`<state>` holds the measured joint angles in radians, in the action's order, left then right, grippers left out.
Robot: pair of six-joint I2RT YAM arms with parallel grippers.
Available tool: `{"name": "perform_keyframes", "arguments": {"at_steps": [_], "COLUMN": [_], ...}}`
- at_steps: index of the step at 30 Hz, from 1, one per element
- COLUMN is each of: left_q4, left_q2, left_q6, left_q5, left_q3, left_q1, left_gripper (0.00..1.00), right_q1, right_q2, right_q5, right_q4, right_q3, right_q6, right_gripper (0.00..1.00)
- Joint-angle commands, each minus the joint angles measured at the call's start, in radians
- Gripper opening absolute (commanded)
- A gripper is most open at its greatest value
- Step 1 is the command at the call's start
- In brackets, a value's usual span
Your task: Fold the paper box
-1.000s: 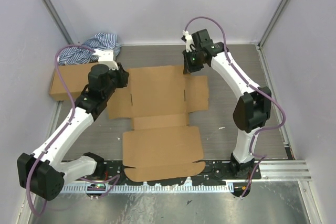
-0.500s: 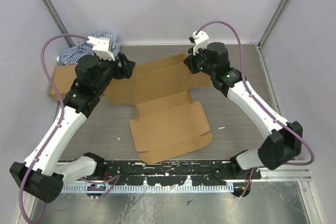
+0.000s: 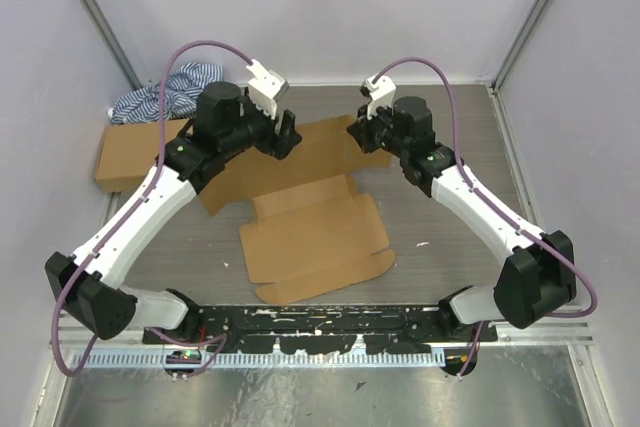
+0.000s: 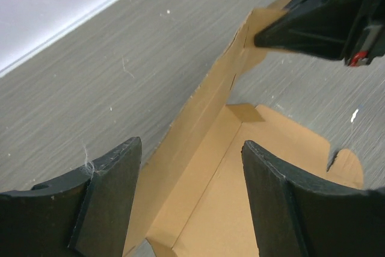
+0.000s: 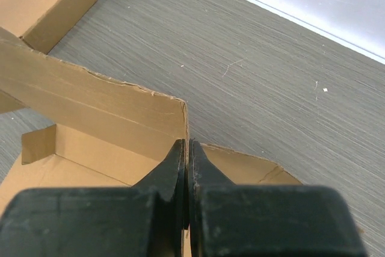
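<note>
- While the paper box (image 3: 310,237) is lying on the table (image 3: 470,112), we are seeing from above its far wall standing up.
- Left wrist: the left gripper (image 4: 192,197) is gaping wide over that wall, holding nothing.
- Right wrist: the right gripper (image 5: 187,167) is pinching the wall's corner.

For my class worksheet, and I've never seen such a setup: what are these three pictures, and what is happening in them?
Two robot arms are bolted to a table. One picture looks down from above; the other two come from cameras on the wrists. On the table lie a paper box being folded, a finished box and a striped cloth. The right gripper is shut, pinching a raised wall of the paper box. The left gripper is open above it, holding nothing.
</note>
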<state>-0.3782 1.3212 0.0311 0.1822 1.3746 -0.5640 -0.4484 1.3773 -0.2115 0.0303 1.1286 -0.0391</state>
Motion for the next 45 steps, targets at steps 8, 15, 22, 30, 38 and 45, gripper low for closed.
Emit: {"name": "perform_keyframes", "arguments": {"at_steps": [8,15,22,30,38,45], "left_q4": [-0.050,-0.041,-0.016,0.003,0.005,0.011], "left_q2": [0.071,0.101,0.115,0.148,0.201,0.179], "left_q6": [0.105,0.153,0.235,0.297,0.338,0.363], "left_q5": [-0.022,-0.042,-0.057,0.021,0.011,0.012], "left_q3": [0.013,0.040,0.045,-0.002,-0.016,-0.048], "left_q1": [-0.003,-0.005,-0.008,-0.009,-0.009,-0.010], "left_gripper": [0.75,0.76,0.81,0.81,0.78,0.62], "right_q1": [-0.009,-0.009,-0.009,-0.009,-0.009,-0.009], "right_q2": [-0.033,-0.048,-0.045,-0.046,-0.047,-0.041], "right_q5": [-0.063,-0.088,-0.121,-0.132,-0.138,-0.139], "right_q4": [-0.020,0.001,0.024,0.041,0.059,0.065], "right_q3": [-0.007,-0.022,-0.015,-0.008,-0.001,0.006], "right_q6": [-0.010,-0.024,-0.037,-0.049,-0.057,-0.058], "right_gripper": [0.03,0.03,0.04,0.04,0.04,0.04]}}
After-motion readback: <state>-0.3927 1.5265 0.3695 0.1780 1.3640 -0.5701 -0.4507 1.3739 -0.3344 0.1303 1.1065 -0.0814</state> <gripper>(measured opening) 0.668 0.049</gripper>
